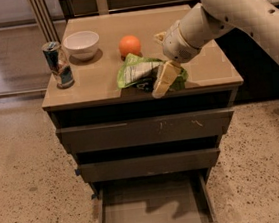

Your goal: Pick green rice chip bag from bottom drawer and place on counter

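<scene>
The green rice chip bag lies on the counter near its front edge, just below the orange. My gripper is at the bag's right end, low over the counter. Its fingers stand apart: one cream finger reaches past the counter's front edge, and the other is behind the bag. The bag rests on the counter between them. The bottom drawer is pulled out, and its tray shows nothing inside but the arm's shadow.
An orange, a white bowl and a drink can stand on the counter to the left. The two upper drawers are shut. Speckled floor lies around the cabinet.
</scene>
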Controlling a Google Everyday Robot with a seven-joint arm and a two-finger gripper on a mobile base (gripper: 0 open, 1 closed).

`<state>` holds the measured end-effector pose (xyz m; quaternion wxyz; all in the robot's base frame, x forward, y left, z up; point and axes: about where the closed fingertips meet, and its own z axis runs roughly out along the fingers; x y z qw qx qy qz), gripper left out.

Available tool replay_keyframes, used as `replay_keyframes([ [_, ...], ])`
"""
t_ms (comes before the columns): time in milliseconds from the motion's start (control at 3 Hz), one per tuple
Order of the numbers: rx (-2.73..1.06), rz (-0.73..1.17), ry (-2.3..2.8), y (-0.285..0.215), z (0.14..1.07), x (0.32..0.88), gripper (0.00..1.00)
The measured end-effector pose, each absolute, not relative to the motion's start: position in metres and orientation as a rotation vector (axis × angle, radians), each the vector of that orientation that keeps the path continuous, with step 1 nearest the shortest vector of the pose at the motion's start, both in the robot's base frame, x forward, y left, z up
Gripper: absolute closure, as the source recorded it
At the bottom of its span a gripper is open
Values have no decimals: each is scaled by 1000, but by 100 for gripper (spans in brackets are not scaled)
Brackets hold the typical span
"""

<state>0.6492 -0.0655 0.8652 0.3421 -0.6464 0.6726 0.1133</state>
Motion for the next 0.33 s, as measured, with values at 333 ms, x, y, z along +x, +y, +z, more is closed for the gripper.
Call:
replay_keyframes([
  [333,-1681,295,1749,-65,865,649,0],
])
